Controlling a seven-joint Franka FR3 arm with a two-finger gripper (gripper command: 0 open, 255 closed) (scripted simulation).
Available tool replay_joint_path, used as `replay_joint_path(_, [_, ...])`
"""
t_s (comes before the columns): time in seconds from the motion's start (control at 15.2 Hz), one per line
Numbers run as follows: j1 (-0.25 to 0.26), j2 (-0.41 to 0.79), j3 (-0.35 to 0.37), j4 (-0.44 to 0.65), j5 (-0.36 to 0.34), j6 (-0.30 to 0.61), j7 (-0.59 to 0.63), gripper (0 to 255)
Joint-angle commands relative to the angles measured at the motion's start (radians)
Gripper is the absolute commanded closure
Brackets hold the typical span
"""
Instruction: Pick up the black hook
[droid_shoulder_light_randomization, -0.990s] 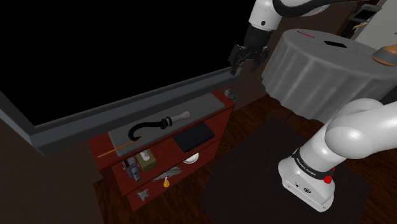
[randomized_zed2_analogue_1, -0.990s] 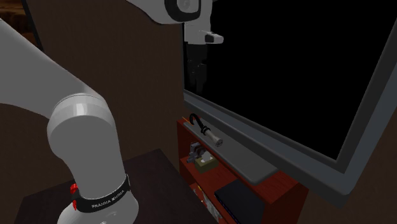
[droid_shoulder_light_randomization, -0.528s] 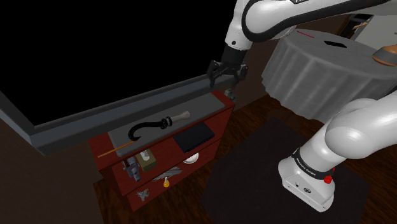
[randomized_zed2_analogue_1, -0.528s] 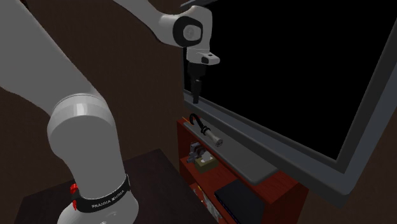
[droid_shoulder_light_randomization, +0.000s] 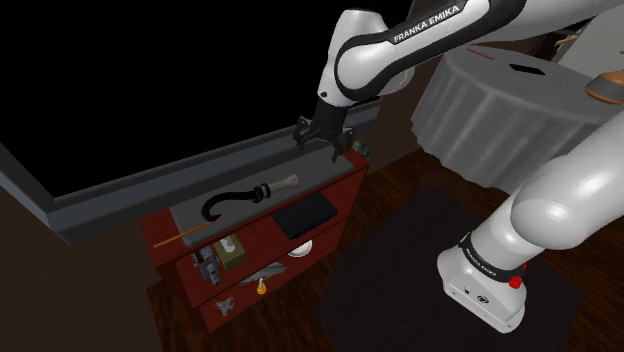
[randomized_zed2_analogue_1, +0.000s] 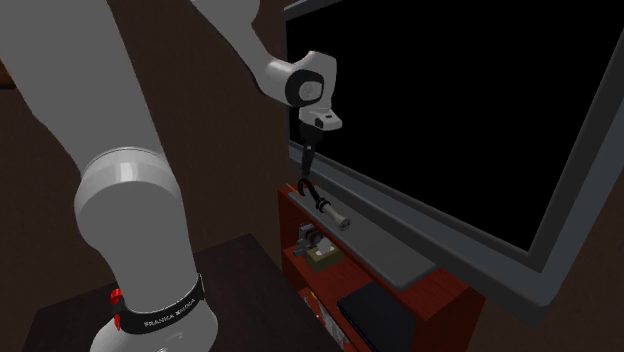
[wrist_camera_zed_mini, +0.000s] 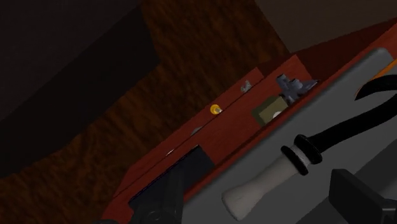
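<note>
One white arm base (droid_shoulder_light_randomization: 485, 285) sits nearest, on its dark stand (droid_shoulder_light_randomization: 400, 290) just in front of the red shelf unit (droid_shoulder_light_randomization: 345, 200). The unit is not the only holder here, and its tiers are stocked. The lowest one in sight has a small yellow item (droid_shoulder_light_randomization: 260, 288), a grey piece (droid_shoulder_light_randomization: 225, 305) and a white dish. The tier above has a small box (droid_shoulder_light_randomization: 230, 250), a grey figure (droid_shoulder_light_randomization: 207, 265) and a flat black slab. Higher up lies a thin orange stick (droid_shoulder_light_randomization: 180, 237).

On the unit's grey top board (droid_shoulder_light_randomization: 190, 215) the black hook (droid_shoulder_light_randomization: 240, 198) lies flat; its curved end is toward the stick's end of the unit, and its pale handle (droid_shoulder_light_randomization: 285, 183) points toward the other end.

Over that other end hovers the gripper (droid_shoulder_light_randomization: 322, 138); its two fingers stand wide apart and clasp nothing (in the wrist view the handle lies between them, untouched). Behind the unit runs the grey frame (droid_shoulder_light_randomization: 200, 168) of a large black screen; beyond the unit's end stands a round table (droid_shoulder_light_randomization: 500, 110) draped in grey cloth.
</note>
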Motion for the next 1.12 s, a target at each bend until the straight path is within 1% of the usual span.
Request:
replay_joint_path(0.0, [0.0, 0.096, 0.013, 0.034, -0.006, 0.065, 0.065, 0])
replay_joint_path(0.26, [0.02, 0.263, 0.02, 0.115, -0.026, 0.16, 0.196, 0])
replay_joint_path(0.53, [0.057, 0.428, 0.002, 0.216, -0.044, 0.236, 0.315, 0])
replay_joint_path(0.79, [0.101, 0.589, -0.027, 0.338, -0.048, 0.29, 0.416, 0])
replay_joint_path(1.06, [0.143, 0.746, -0.058, 0.479, -0.037, 0.324, 0.503, 0])
